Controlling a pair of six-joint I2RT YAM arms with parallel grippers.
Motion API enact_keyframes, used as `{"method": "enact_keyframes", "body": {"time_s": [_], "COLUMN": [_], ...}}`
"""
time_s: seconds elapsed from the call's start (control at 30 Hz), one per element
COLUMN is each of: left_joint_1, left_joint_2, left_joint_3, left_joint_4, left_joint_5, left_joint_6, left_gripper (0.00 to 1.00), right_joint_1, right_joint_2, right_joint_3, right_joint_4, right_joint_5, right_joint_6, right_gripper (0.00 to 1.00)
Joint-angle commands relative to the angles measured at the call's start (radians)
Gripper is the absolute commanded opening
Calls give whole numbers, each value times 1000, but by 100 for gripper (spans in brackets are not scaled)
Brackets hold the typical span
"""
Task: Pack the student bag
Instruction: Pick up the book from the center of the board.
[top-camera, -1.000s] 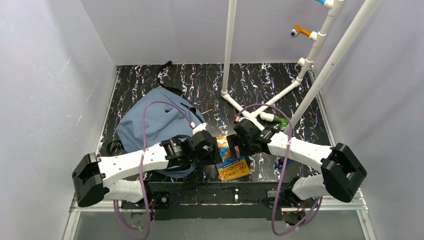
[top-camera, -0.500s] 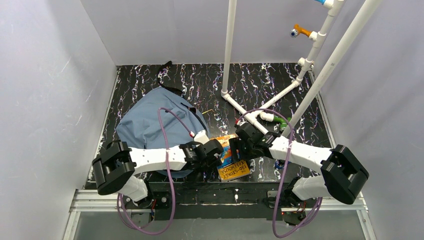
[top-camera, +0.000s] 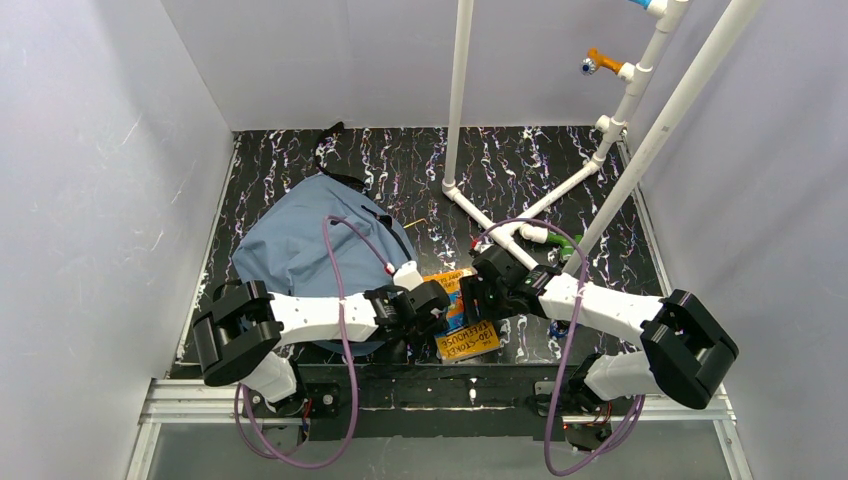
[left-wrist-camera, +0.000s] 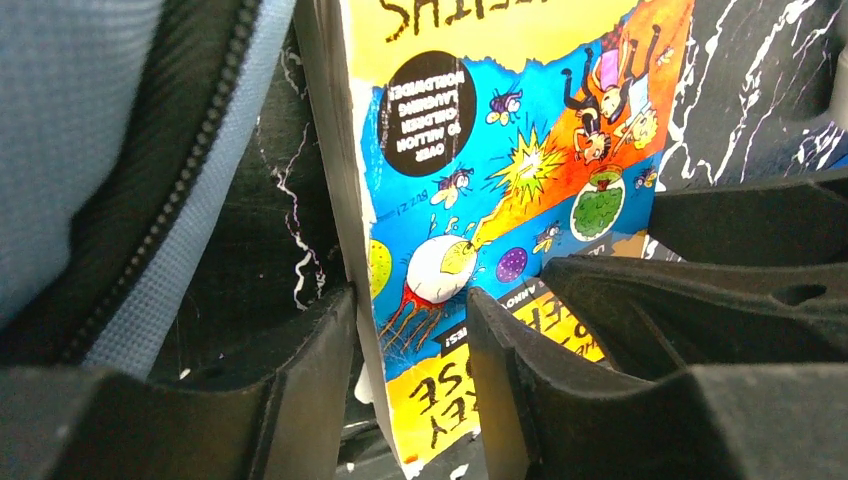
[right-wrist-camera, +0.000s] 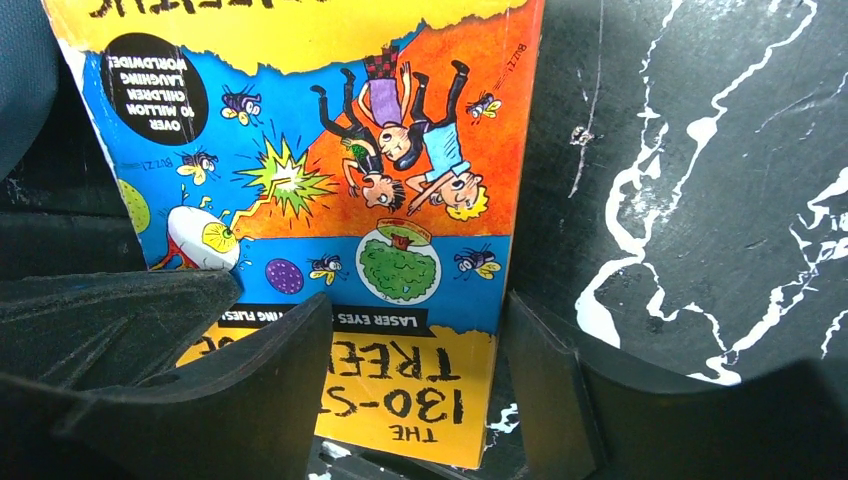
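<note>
One student bag (top-camera: 295, 245) lies slumped at the left of the table (top-camera: 560, 170), unmoved and seemingly not yet packed. The left arm has dropped in on the book (top-camera: 466, 322) over the last second. The left gripper (top-camera: 437, 303) straddles the book's left edge, part-open; can't tell if it's pinching. The right gripper (top-camera: 472, 297) has narrowed, but its jaws stand apart astride the right edge. The bag's zipper trim (left-wrist-camera: 190, 190) sits just left of the left gripper, so probably a short carry.
</note>
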Motion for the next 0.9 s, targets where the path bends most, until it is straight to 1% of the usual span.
{"method": "enact_keyframes", "body": {"time_s": [0.0,0.03,0.13,0.17,0.33,0.43,0.47,0.53,0.63,0.73,0.87], "left_joint_1": [-3,-1,13,20,36,36,36,40,53,65,93], "left_joint_2": [-45,-57,-66,-63,-65,-98,-109,-128,-155,-185,-213], "left_joint_3": [-23,-31,-23,-22,-33,-25,-21,-11,-5,-8,-6], "left_joint_4": [158,195,209,209,219,219,219,210,202,192,179], "left_joint_5": [-61,-65,-61,-52,-34,-58,-66,-77,-67,-54,-22], "left_joint_6": [126,150,202,209,227,278,297,309,301,280,252], "left_gripper": [41,40,35,30,0,0,0,0,0,0,0], "right_joint_1": [0,0,0,0,0,0,0,0,0,13,68], "right_joint_2": [8,7,2,1,8,3,-1,-14,-42,-101,-198], "right_joint_3": [-15,-18,-17,-16,-10,1,8,30,69,89,70], "right_joint_4": [47,50,61,64,67,54,43,11,-46,-72,-33], "right_joint_5": [-42,-41,-74,-80,-101,-103,-98,-69,-9,37,65], "right_joint_6": [10,11,12,12,8,1,-10,-35,-102,-164,-237], "right_gripper": [69,68,68,68,67,67,69,75,87,98,98]}}
